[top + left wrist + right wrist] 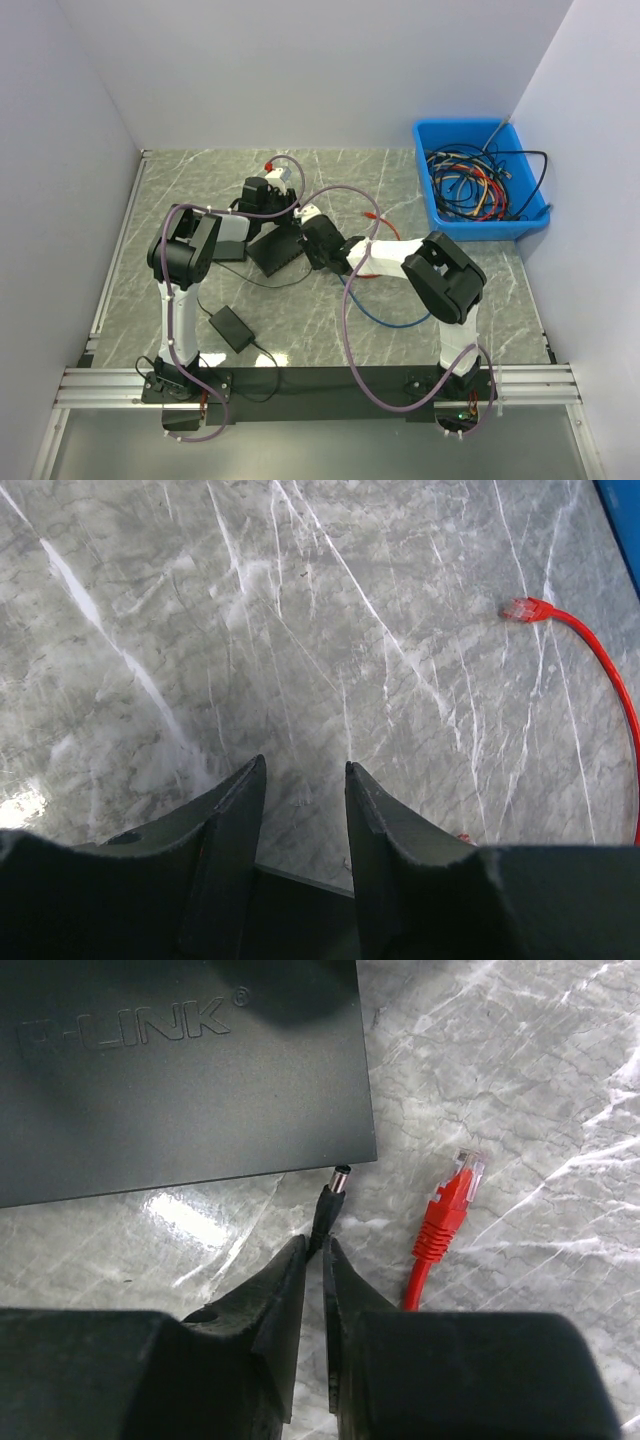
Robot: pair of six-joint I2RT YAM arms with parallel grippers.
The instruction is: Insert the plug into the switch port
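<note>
Grey marble table point(190, 175) sits between white walls, with a blue bin point(425, 175) of tangled cables at 2 o'clock in the overhead view. The right gripper point(313, 1245) is closed almost to touching and pinches the black plug point(325, 1210) by its barrel. The plug's metal tip points to 12 o'clock, just beside the near corner of the black switch point(180, 1080). Only the right wrist view shows this grip, along with a red connector point(448, 1205) lying at 3 o'clock of the plug. The left gripper point(305, 775) is open by a narrow gap with the black switch's edge between its fingers. Its camera sees bare marble and a red cable point(590, 650) at 2 o'clock. Overhead alone shows a power brick point(232, 328) at 7 o'clock of the switch.
</note>
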